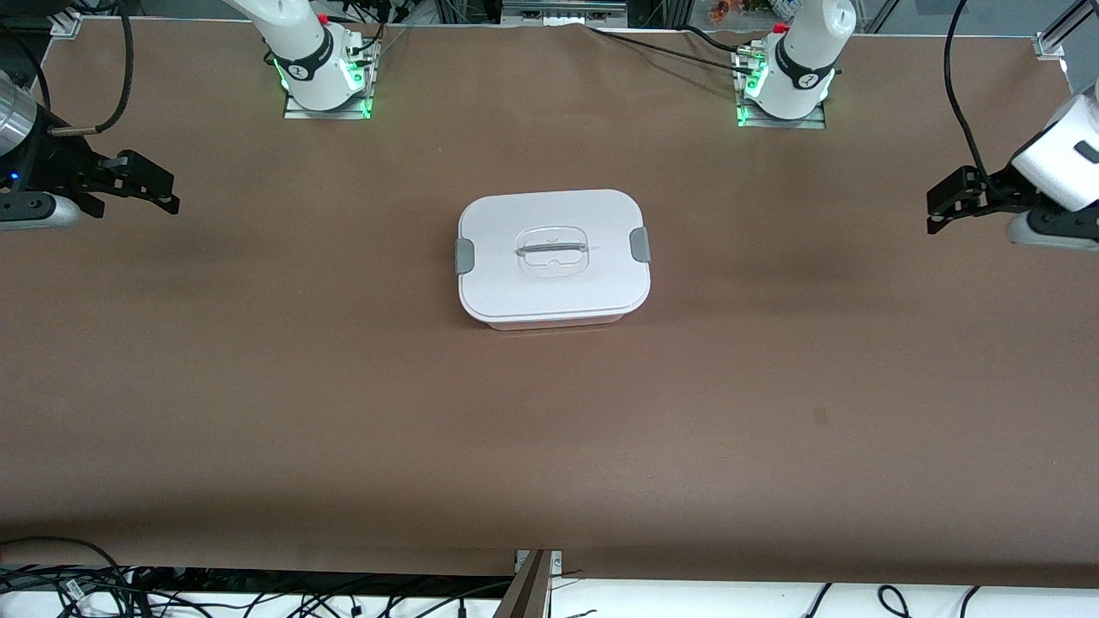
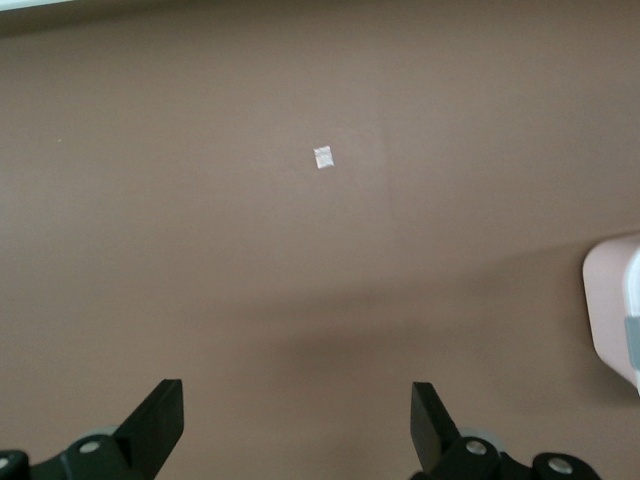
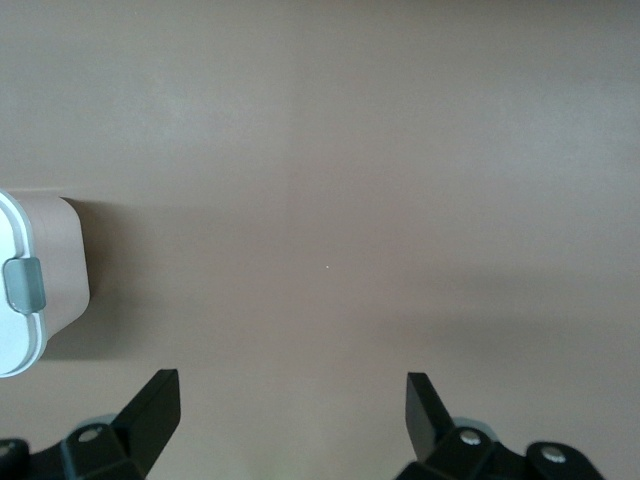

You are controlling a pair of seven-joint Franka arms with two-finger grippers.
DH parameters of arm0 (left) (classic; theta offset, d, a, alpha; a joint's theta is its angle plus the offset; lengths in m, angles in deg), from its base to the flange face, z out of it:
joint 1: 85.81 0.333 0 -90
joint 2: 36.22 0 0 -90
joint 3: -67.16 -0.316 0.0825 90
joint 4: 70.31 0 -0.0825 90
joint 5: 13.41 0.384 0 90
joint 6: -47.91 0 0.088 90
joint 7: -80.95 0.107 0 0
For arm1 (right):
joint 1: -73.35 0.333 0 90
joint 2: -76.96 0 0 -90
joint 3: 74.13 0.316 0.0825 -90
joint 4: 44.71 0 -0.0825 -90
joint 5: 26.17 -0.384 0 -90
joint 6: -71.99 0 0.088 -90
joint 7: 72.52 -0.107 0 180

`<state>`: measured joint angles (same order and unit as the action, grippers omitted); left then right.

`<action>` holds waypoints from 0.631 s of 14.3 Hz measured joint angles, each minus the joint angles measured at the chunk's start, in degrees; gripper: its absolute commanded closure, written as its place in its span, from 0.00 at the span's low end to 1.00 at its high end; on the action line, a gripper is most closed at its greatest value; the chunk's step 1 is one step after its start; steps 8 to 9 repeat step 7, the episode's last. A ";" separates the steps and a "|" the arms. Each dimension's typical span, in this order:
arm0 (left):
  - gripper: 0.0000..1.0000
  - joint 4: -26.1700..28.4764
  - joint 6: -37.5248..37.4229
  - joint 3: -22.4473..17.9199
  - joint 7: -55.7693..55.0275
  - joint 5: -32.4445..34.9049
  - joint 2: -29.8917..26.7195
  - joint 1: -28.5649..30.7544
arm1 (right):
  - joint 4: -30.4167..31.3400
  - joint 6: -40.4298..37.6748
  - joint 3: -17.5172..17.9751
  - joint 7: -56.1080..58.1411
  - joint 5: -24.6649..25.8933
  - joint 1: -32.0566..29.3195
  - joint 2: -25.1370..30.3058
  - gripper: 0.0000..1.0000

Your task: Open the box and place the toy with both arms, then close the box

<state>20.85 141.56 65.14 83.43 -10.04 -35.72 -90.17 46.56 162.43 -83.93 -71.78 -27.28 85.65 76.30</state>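
The box [image 1: 552, 257] stands shut in the middle of the brown table, its white lid on, a grey clip at each end and a clear handle [image 1: 552, 250] on top. Its pale pink wall shows in the left wrist view [image 2: 612, 315] and in the right wrist view [image 3: 50, 265]. My left gripper [image 1: 938, 210] hangs open and empty over the table at the left arm's end. My right gripper [image 1: 163, 193] hangs open and empty over the table at the right arm's end. Both are well apart from the box. The toy is out of view.
A small white scrap [image 2: 323, 157] lies on the table under the left wrist view. A faint dark mark [image 1: 821, 416] lies nearer the front camera than the box. Cables hang along the table's near edge [image 1: 549, 571]. The arm bases stand at the top.
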 measured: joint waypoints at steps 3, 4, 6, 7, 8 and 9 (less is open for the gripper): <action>0.00 3.83 2.38 -0.69 -1.15 0.00 -1.60 0.69 | 0.00 -0.01 0.00 0.00 0.00 0.00 0.00 0.00; 0.00 4.21 2.60 -0.75 -1.13 0.00 -1.58 0.79 | 0.00 -0.01 0.00 0.00 0.00 0.00 0.00 0.00; 0.00 4.81 2.66 -0.67 -1.08 -0.01 -1.58 0.75 | 0.00 -0.01 0.00 0.00 0.00 0.00 0.00 0.00; 0.00 4.99 2.66 -0.63 -1.08 -0.01 -1.57 0.75 | 0.00 -0.01 0.00 0.00 0.00 0.00 0.00 0.00; 0.00 4.99 2.66 -0.63 -1.08 -0.01 -1.57 0.75 | 0.00 -0.01 0.00 0.00 0.00 0.00 0.00 0.00; 0.00 4.99 2.66 -0.63 -1.08 -0.01 -1.57 0.75 | 0.00 -0.01 0.00 0.00 0.00 0.00 0.00 0.00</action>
